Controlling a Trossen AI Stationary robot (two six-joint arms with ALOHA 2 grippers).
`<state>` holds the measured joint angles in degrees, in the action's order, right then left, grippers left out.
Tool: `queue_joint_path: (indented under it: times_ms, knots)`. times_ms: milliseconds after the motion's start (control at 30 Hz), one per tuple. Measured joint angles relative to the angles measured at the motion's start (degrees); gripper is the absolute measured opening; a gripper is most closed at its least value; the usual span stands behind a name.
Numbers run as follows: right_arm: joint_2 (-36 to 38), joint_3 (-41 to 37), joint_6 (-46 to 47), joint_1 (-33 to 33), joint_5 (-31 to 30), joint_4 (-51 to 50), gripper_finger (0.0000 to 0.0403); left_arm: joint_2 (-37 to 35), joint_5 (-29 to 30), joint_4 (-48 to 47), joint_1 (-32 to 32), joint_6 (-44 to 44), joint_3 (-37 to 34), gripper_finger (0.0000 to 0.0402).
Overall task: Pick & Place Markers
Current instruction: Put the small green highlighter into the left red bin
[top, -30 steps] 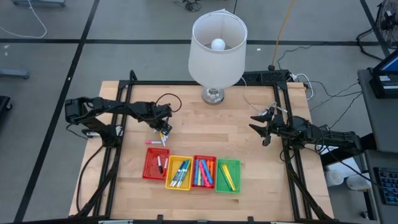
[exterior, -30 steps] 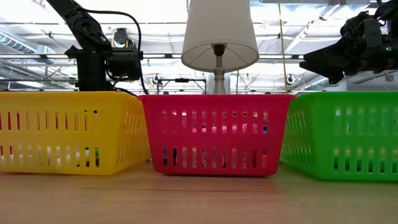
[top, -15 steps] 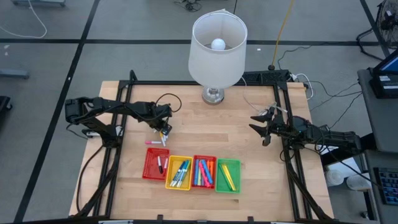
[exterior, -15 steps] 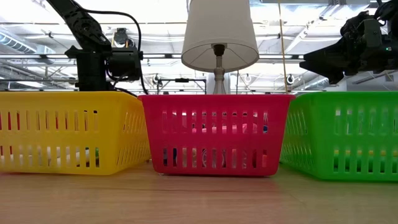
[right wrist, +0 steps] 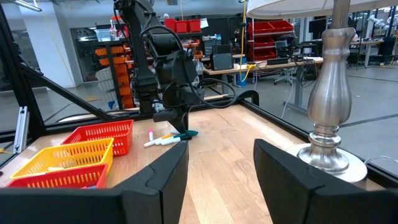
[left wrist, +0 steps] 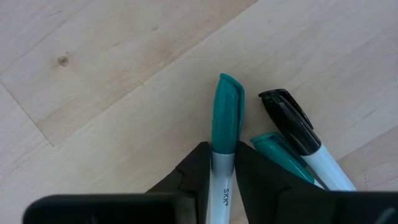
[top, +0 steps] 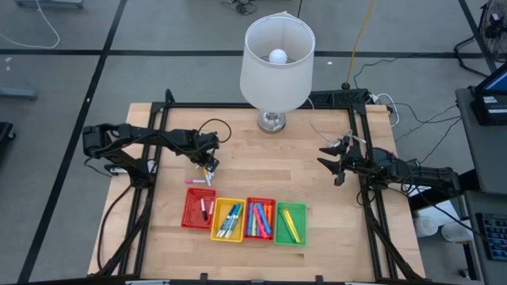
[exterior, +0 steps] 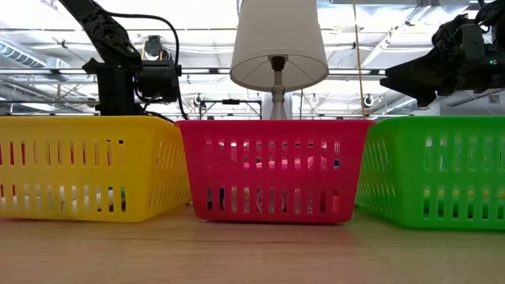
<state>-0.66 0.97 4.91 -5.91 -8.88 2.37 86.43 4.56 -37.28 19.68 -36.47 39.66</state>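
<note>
Left gripper (left wrist: pixel 222 177) down on the pale wood-plank table (left wrist: pixel 93 74), fingers pinching a smooth white-barrelled marker with teal cap (left wrist: pixel 226 118) (cap pointing away from the wrist). Two more markers lie beside it. Right gripper (top: pixel 333 162) hovers, fingers spread.

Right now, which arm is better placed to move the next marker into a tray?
Left. Its hand is already shut on a teal-capped marker in the loose pile by the far-left red tray. The right hand hangs open across the table, well away from any marker.
</note>
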Motion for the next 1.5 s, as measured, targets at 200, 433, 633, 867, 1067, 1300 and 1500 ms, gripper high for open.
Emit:
queue_joint_path:
  times_ms: [200,433,633,867,1067,1300,1500]
  knots:
    - [0.01,-0.02,-0.01,0.02,0.0,0.02,0.0169,0.0,-0.02,0.0,0.0,0.0,0.0,0.0042]
    - [0.0,-0.01,0.0,0.0,0.0,0.02,0.0169,-1.6,-1.32,-1.87,0.02,0.23,0.04,0.0057]
    - [0.02,-0.01,0.0,0.01,0.01,0.0,0.0169,-5.12,-2.44,-11.14,-0.38,-1.99,2.22,0.0054]
    - [0.01,-0.01,-0.02,0.01,0.02,0.01,0.0169,-10.15,-2.55,-18.28,-4.52,-5.78,7.2,0.0044]
    - [0.02,0.0,-0.02,0.0,0.0,0.0,0.0169,-13.17,-4.72,-19.75,-11.94,-12.08,10.73,0.007]
    - [0.0,0.0,0.0,0.02,0.0,0.02,0.0169,-13.42,-7.13,-19.39,-24.09,-21.29,13.42,0.0038]
    - [0.0,-0.02,0.0,0.02,0.0,0.0,0.0169,-13.35,-6.92,-18.43,-35.9,-35.28,13.48,0.0059]
